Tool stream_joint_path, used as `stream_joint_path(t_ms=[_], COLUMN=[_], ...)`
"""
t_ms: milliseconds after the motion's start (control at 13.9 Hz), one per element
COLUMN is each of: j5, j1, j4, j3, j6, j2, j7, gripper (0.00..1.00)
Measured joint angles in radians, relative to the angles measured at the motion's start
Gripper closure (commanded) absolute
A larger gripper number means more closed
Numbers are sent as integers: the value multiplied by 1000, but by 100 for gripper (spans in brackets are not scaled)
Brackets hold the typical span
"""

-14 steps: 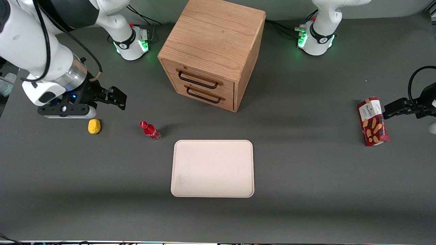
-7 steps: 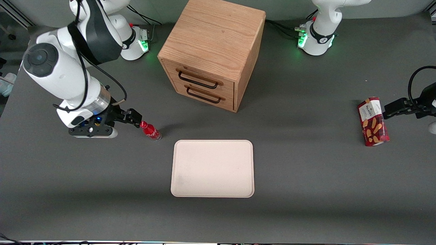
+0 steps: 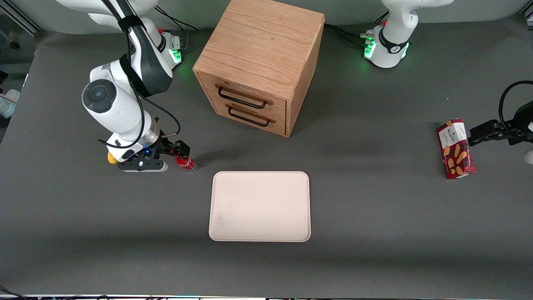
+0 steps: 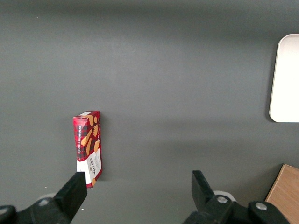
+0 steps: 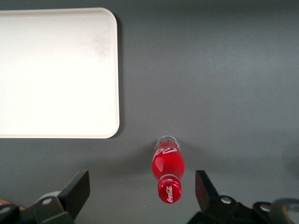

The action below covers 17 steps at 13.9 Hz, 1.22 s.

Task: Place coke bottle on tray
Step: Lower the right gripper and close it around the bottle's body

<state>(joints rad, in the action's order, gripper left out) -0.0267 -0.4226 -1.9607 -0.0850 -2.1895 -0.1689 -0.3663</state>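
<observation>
dark grey table (image 3: 374, 233) fills my front view. from its left i see a yellow object (image 3: 110, 158), perhaps a lemon, half hidden by the arm, then my gripper (image 3: 180, 151) spread open above the upright coke bottle (image 3: 186, 163), then the tray (image 3: 260, 206) nearby, bare, then the wooden drawer cabinet (image 3: 260, 62).

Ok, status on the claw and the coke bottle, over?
Claw open, still well above the coke bottle, no grip yet. Bottle upright on the table beside the tray. Nothing between them.
</observation>
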Motion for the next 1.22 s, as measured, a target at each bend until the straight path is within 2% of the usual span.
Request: stream_joint_path(t_ms=[431, 790, 862, 1077, 1221], j5=[0, 0, 0, 0, 0], j1=[0, 0, 0, 0, 0], j4=[-171, -213, -213, -213, -213], j3=[0, 0, 0, 0, 0], j6=[-192, -226, -226, -226, -226], j2=[8, 8, 8, 8, 8], j7=[0, 0, 0, 0, 0], gripper=[0, 0, 3, 48, 84])
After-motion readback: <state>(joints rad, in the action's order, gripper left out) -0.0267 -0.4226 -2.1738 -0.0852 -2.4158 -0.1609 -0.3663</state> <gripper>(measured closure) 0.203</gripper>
